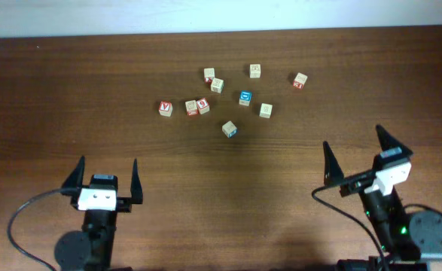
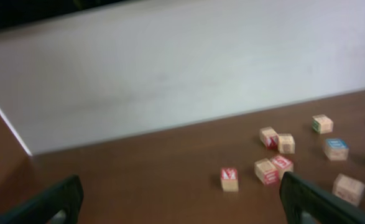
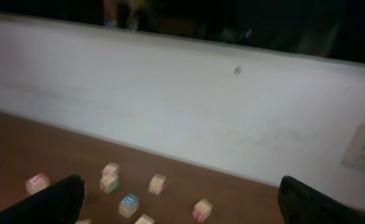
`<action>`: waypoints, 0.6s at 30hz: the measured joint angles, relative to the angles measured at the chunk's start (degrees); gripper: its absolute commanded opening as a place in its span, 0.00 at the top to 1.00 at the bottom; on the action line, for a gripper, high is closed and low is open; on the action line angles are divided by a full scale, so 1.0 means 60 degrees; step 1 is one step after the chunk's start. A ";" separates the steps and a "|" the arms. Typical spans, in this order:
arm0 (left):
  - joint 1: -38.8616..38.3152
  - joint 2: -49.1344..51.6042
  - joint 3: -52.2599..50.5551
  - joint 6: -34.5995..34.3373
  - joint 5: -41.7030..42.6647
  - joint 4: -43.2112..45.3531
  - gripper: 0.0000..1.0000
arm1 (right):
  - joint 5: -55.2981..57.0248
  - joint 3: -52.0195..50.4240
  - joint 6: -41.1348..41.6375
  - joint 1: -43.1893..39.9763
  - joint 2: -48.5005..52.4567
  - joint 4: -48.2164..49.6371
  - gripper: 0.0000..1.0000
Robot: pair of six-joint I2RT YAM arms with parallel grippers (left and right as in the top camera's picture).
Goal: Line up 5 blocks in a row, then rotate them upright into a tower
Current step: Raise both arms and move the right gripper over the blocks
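Small pale wooden alphabet cubes (image 1: 217, 85) with red or blue printed faces lie scattered loosely at the far centre of the dark brown wooden table (image 1: 55, 90). The blue "D" cube (image 1: 245, 98) is mid-cluster, the red "9" cube (image 1: 202, 106) is just beside a neighbour, and the red "V" cube (image 1: 165, 108) is leftmost. The left gripper (image 1: 108, 164) and right gripper (image 1: 352, 135) sit at the near edge, well apart from the cubes, jaws spread wide and holding nothing.

My left gripper (image 1: 108, 161) and right gripper (image 1: 353, 136) both gape wide, holding nothing. The blocks (image 1: 229, 129) lie scattered on the table (image 1: 55, 83) ahead of them, well beyond my fingertips. The blue-faced block (image 1: 245, 97) sits ahead, between the two grippers.
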 measured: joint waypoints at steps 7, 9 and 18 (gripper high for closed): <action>0.0000 0.3880 0.3792 -0.0040 0.0426 -0.2186 0.01 | -0.1078 0.3872 0.0011 0.0000 0.3963 -0.3191 0.02; 0.0000 0.5155 0.5096 -0.0044 0.0630 -0.3016 0.01 | -0.1144 0.5005 0.0000 0.0000 0.4958 -0.4273 0.02; -0.0011 1.1752 1.2152 -0.0047 0.1111 -0.8470 0.01 | -0.1195 1.0965 0.0004 0.0000 1.0185 -0.9621 0.02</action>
